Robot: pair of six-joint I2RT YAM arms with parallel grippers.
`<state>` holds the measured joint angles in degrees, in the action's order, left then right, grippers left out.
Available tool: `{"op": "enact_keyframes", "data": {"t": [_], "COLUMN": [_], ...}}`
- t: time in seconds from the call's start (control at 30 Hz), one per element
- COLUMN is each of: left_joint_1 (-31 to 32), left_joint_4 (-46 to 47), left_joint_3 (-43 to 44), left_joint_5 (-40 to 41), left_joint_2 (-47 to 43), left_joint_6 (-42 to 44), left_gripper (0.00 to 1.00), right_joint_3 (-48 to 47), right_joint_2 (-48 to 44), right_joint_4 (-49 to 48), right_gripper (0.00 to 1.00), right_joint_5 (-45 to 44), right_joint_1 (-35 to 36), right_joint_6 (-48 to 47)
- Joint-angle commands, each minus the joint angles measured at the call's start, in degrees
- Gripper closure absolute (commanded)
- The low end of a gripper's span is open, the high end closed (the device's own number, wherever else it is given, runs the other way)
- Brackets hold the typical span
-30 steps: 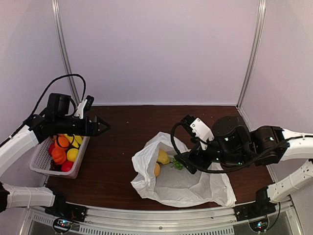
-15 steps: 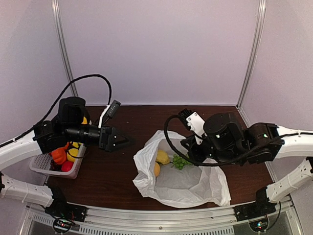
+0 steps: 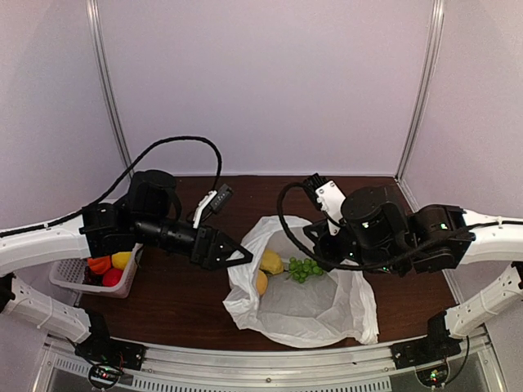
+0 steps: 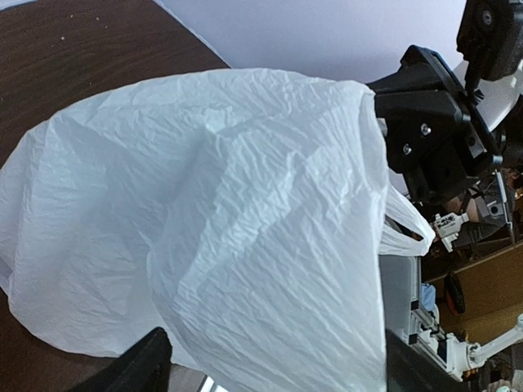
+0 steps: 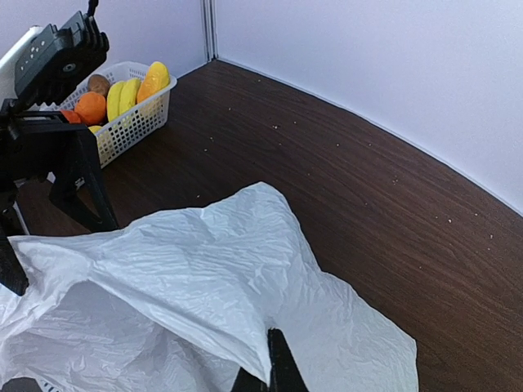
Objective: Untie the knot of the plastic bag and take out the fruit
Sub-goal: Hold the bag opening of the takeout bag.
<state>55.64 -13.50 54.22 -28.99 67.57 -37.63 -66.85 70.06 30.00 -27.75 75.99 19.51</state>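
The plastic bag lies open in the middle of the table; its knot is out of view. Inside it lie fruit: a yellow lemon, an orange-yellow piece and a green grape bunch. My right gripper is shut on a raised fold of the plastic bag, at its far rim. My left gripper stands open at the bag's left edge. In the left wrist view its dark fingers straddle the crinkled plastic bag.
A white slatted basket holding orange, yellow and red fruit stands at the table's left edge, also seen as the basket in the right wrist view. Metal frame posts rise at the back corners.
My left arm has swung from above the basket across to the bag's left edge. My right gripper has closed on the bag's rim and raised it, so the grapes show more.
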Motion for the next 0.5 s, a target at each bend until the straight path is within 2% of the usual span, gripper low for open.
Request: {"op": "enact_keyframes", "data": {"t": [0.0,0.17,0.23,0.4,0.47], "left_joint_1": [0.4,0.4,0.4,0.4,0.4], "left_joint_4": [0.9,1.1,1.4,2.0,1.7], "left_joint_3": [1.2,1.8,2.6,4.3,4.8], "left_joint_5": [0.9,1.3,0.8,1.0,2.3], "left_joint_2": [-0.7,-0.5,0.2,0.6,0.1], "left_joint_6": [0.9,1.0,1.0,1.2,0.9], "left_gripper": [0.26,0.64,0.77,0.95,0.99], "right_joint_3": [-1.3,-1.2,-1.2,-1.2,-1.2], "right_joint_2": [0.4,0.4,0.4,-0.5,-0.9], "right_joint_4": [-1.1,-2.1,-2.4,-2.7,-2.9], "right_gripper": [1.00,1.00,1.00,1.00,1.00], "right_joint_5": [-2.3,-1.9,-1.5,-1.7,-1.5], "right_joint_1": [-0.8,-2.2,-2.6,-3.2,-3.3], "right_joint_6": [0.5,0.7,0.7,0.9,0.9]}}
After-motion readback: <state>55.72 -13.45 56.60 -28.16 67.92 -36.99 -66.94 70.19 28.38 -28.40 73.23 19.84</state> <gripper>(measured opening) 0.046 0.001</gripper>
